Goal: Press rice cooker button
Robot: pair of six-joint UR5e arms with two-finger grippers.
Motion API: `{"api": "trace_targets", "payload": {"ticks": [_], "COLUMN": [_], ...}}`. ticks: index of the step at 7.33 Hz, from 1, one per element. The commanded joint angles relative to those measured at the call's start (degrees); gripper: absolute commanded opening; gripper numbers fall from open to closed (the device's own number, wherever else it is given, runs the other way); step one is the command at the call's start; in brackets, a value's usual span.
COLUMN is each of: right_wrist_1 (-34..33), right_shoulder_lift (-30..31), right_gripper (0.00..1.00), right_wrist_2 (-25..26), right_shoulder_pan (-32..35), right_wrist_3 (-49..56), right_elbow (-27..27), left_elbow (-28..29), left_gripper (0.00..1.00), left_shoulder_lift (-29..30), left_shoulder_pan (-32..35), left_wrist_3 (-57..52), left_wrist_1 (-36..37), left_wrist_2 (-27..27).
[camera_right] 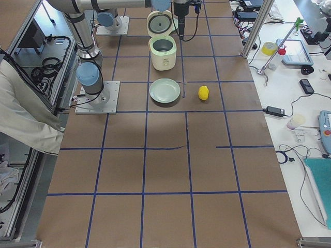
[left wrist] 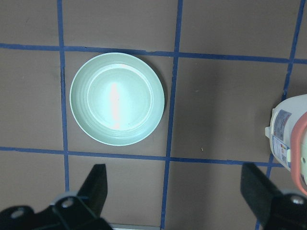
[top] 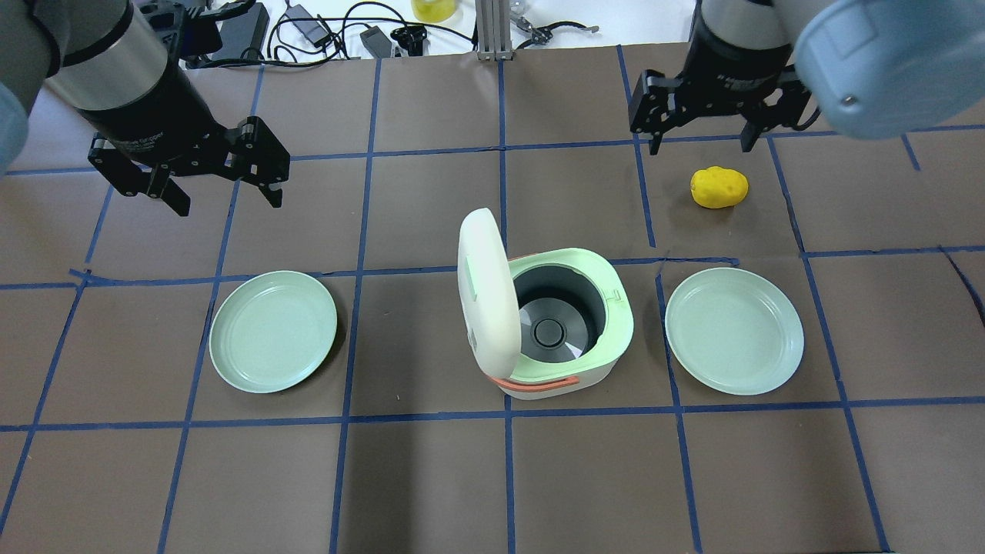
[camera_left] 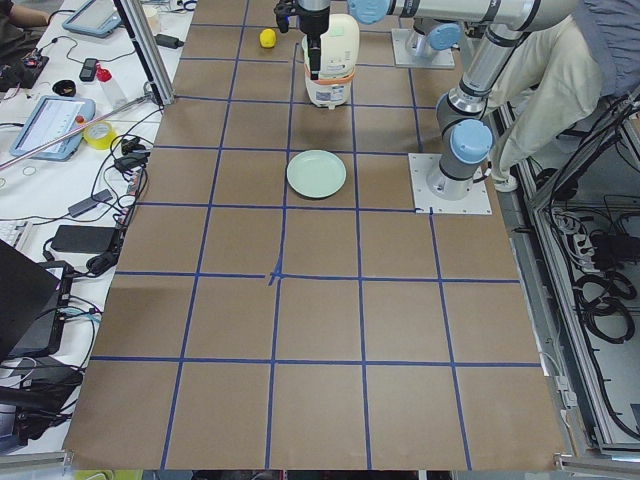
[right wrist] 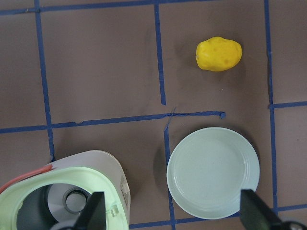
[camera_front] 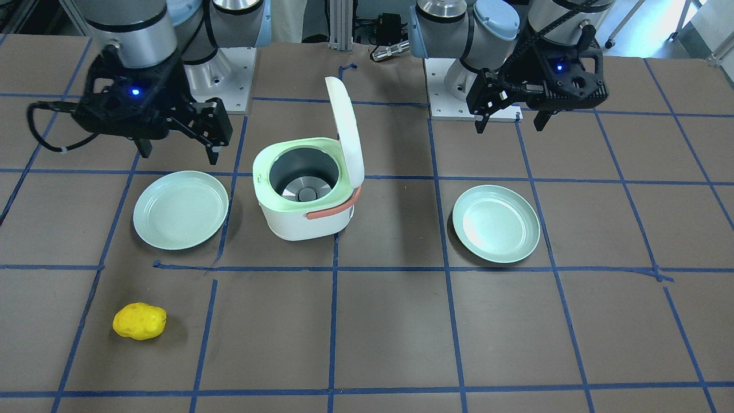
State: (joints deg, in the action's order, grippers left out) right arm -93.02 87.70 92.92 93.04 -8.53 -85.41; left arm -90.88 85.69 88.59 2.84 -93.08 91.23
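The rice cooker [camera_front: 304, 218] stands mid-table, white with a light green rim [top: 619, 323] and a salmon handle. Its lid [top: 485, 288] stands open and upright, and the inner pot is empty. A small tab [camera_front: 261, 179] sits on the rim; I cannot make out a button for certain. My left gripper [top: 229, 204] hovers open and empty, far left of the cooker and above the table. My right gripper [top: 701, 146] hovers open and empty, far right of the cooker. The cooker also shows in the right wrist view [right wrist: 67, 191] and, only by its edge, in the left wrist view [left wrist: 290, 139].
One pale green plate [top: 273, 331] lies left of the cooker and another [top: 735, 331] lies right of it. A yellow potato-shaped toy [top: 719, 187] lies beyond the right plate, just below my right gripper. Cables and tools lie past the table's far edge.
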Motion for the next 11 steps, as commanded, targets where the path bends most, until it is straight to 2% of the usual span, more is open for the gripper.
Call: {"api": "trace_targets", "payload": {"ticks": [1, 3, 5, 7, 8, 11], "right_wrist_1": [3.4, 3.6, 2.5, 1.7, -1.6, -1.3], "right_shoulder_lift": [0.1, 0.1, 0.1, -0.1, -0.4, -0.3], "right_gripper": [1.00, 1.00, 1.00, 1.00, 1.00, 1.00], "right_wrist_2": [-1.9, -2.0, -2.0, -2.2, -2.4, -2.7], "right_shoulder_pan": [-4.8, -4.7, -4.6, -4.4, -4.4, -4.4], "right_wrist_3": [0.4, 0.6, 8.1, 8.1, 7.8, 7.8], "right_elbow": [3.8, 3.3, 2.6, 2.4, 2.4, 2.2], "left_elbow": [0.0, 0.0, 0.0, 0.0, 0.0, 0.0], "left_gripper": [1.00, 1.00, 1.00, 1.00, 1.00, 1.00], "left_shoulder_lift": [0.0, 0.0, 0.0, 0.0, 0.0, 0.0], "left_shoulder_pan": [0.0, 0.0, 0.0, 0.0, 0.0, 0.0], "left_wrist_3": [0.0, 0.0, 0.0, 0.0, 0.0, 0.0], "left_wrist_1": [0.0, 0.0, 0.0, 0.0, 0.0, 0.0], "left_wrist_2": [0.0, 0.0, 0.0, 0.0, 0.0, 0.0]}}
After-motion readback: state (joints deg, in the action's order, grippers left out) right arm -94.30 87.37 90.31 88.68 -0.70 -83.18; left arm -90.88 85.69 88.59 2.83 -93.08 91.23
